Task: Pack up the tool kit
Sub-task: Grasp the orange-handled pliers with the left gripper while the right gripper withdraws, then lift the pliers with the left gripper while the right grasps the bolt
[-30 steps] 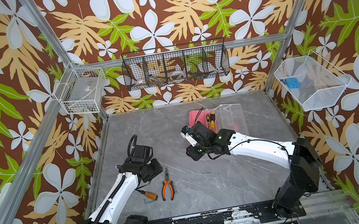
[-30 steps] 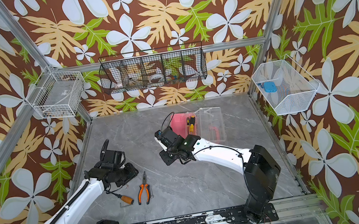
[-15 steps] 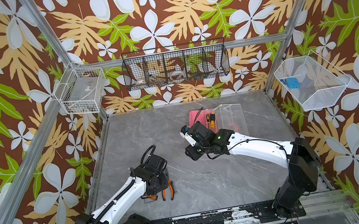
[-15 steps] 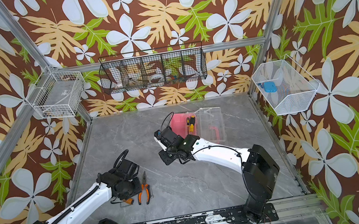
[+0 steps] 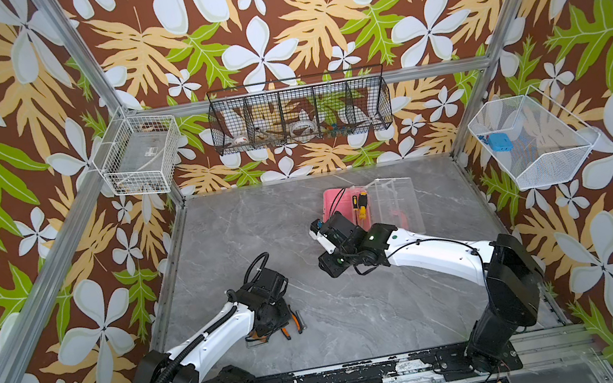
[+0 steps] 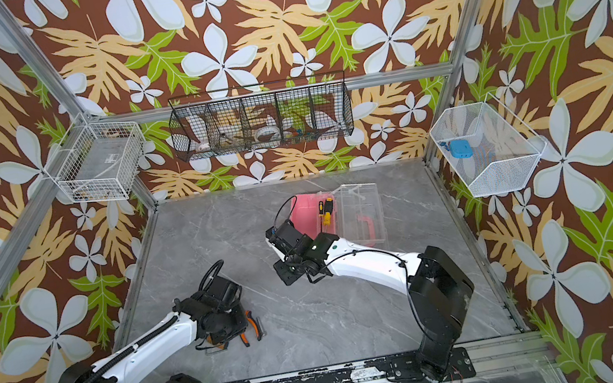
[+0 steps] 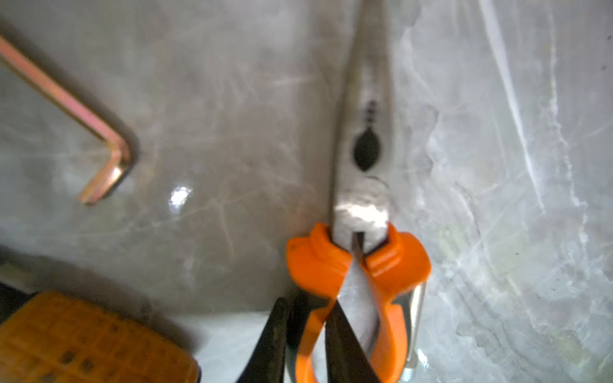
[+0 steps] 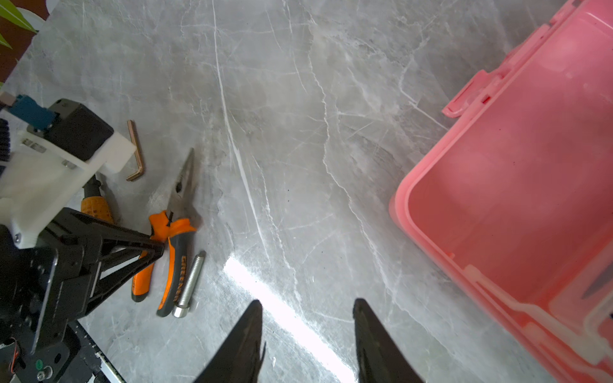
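The tool kit's pink case (image 5: 334, 201) lies open at the back of the table with its clear lid (image 5: 397, 202) folded to the right, and yellow-black screwdrivers (image 5: 359, 204) lie in it. Orange-black pliers (image 7: 361, 205) lie flat near the front left, also seen in a top view (image 6: 252, 328). My left gripper (image 7: 306, 305) reaches down over them and is shut on one pliers handle. My right gripper (image 8: 308, 301) hangs open and empty over bare table beside the case (image 8: 514, 185).
A brass hex key (image 8: 137, 156), an orange-handled screwdriver (image 8: 96, 205) and a metal bolt (image 8: 190, 282) lie around the pliers. A black wire basket (image 5: 300, 115) hangs on the back wall, with white wire baskets at left (image 5: 139, 161) and right (image 5: 532, 140).
My left arm moved toward the front to over the pliers, came down, and its jaws closed on a handle. The right arm has hardly moved.
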### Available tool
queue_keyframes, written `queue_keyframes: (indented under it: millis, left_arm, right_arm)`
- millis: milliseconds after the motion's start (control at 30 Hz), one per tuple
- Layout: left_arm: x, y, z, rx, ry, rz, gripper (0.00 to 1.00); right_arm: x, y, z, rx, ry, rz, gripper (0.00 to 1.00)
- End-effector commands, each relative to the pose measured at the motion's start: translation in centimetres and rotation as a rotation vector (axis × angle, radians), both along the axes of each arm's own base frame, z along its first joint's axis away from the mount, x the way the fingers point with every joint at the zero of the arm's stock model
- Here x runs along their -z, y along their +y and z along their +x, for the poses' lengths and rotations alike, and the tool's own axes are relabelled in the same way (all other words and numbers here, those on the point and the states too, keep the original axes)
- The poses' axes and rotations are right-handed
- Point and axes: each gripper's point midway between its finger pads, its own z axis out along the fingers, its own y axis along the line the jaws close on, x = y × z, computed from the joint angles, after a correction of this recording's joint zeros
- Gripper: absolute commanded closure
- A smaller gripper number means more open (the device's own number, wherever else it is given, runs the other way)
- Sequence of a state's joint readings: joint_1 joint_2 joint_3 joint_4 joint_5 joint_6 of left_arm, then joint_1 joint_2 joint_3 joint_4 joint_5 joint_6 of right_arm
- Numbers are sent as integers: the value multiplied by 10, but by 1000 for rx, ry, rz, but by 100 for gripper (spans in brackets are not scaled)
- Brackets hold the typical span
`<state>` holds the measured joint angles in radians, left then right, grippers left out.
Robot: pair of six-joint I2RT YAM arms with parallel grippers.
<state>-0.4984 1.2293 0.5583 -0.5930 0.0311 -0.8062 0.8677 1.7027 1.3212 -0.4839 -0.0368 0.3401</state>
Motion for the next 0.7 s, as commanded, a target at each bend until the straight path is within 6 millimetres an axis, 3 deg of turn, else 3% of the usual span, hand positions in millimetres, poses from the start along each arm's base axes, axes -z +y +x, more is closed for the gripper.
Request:
queue_keyframes:
  millis: [0,100,167,233,333,433,567,667]
  left_arm:
    - [4,6,7,-7,-16,44,83]
    - [7,7,10,-4,-7,64,85]
    - [7,6,12,6,-9,70,92]
    - [1,4,18,17,-22,74,100]
    - [-12,6,27,26,-54,98,100]
    - [-31,3,39,49,-93,104,100]
    - [-71,1,64,75,-194,131,100]
    - [-103,-2,82,79,-270,138,100]
  right_arm:
    - [3,-6,3,25,-6,-17,55]
    - [5,-10,4,34,-6,-19,55]
    - [6,-14,5,43,-3,-21,55]
    - [7,-18,6,52,-1,-22,55]
    - [7,-23,7,63,-3,-19,55]
    - [9,-32,12,85,6,-20,54]
    - [8,-37,16,63,12,-10,50]
    - [24,-34,5,-33,5,-109,43]
